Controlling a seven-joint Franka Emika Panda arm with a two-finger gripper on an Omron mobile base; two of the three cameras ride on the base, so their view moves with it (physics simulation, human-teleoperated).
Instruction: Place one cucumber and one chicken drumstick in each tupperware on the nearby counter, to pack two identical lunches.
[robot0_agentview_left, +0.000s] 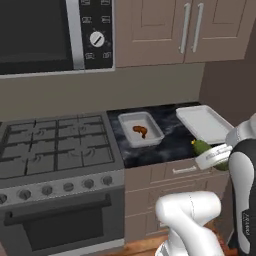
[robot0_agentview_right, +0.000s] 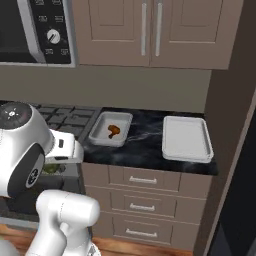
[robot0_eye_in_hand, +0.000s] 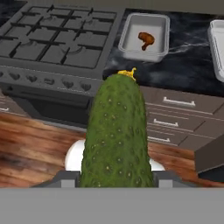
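Bumpy matt green cucumber (robot0_eye_in_hand: 117, 131), glossy black marbled stone counter (robot0_agentview_right: 145, 145), smooth white tupperware (robot0_agentview_right: 186, 139)

Two white tupperware containers on the black marbled counter (robot0_agentview_right: 145, 145): left tupperware (robot0_agentview_right: 111, 129) holding a brown chicken drumstick (robot0_agentview_right: 113, 131), right tupperware (robot0_agentview_right: 186, 138) bare. Stove (robot0_agentview_right: 65, 117) far left, microwave (robot0_agentview_right: 35, 30) above, wooden drawers (robot0_agentview_right: 145, 200) below.
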